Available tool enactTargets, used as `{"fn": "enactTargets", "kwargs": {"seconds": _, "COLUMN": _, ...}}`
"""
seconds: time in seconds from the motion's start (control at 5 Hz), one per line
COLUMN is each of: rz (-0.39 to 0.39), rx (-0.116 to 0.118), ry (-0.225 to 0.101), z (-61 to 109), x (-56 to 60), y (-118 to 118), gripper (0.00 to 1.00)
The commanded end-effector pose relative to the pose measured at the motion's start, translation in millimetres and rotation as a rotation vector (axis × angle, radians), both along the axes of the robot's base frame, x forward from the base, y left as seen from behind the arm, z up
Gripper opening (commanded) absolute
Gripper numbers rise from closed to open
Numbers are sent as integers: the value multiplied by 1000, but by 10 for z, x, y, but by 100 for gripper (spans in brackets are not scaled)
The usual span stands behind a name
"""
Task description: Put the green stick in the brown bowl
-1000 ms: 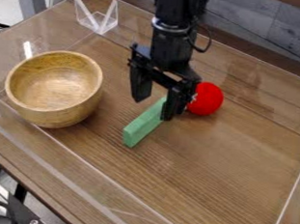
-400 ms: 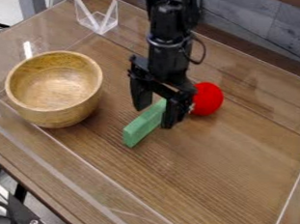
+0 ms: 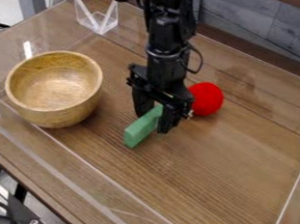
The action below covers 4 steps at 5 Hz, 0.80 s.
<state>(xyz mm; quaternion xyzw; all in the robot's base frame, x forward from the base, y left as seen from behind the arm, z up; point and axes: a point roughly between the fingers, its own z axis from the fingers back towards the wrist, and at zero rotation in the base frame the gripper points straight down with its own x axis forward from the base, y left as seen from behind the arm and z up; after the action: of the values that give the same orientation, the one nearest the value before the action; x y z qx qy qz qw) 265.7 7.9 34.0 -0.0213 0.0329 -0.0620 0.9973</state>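
early stage: gripper (image 3: 156, 115) lowered over far end of green stick (image 3: 142, 129), jaws narrowed around it, grip unclear; stick on table, brown bowl (image 3: 52, 87) empty; lift and transfer remaining

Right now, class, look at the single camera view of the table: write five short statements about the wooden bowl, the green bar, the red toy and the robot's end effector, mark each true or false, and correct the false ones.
1. The round light-brown wooden bowl is empty. True.
2. The flat light-green rectangular stick lies inside the bowl. False: it lies on the wooden table, to the right of the bowl.
3. The black end effector points down over the upper end of the green stick. True.
4. The red strawberry-like toy sits to the left of the bowl. False: it sits right of the end effector, far from the bowl.
5. The green stick is lifted clear of the table. False: it rests on the tabletop.
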Motion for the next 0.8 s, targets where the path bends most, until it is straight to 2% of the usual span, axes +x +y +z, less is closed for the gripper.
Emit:
{"fn": "enactTargets", "kwargs": {"seconds": 0.0, "rz": 1, "rx": -3, "ry": -31, "z": 41, "x": 43, "y": 31, "gripper": 0}}
{"fn": "enactTargets", "kwargs": {"seconds": 0.6, "rz": -16, "rx": -26, "ry": -48, "z": 29, "x": -7, "y": 45, "gripper": 0}}
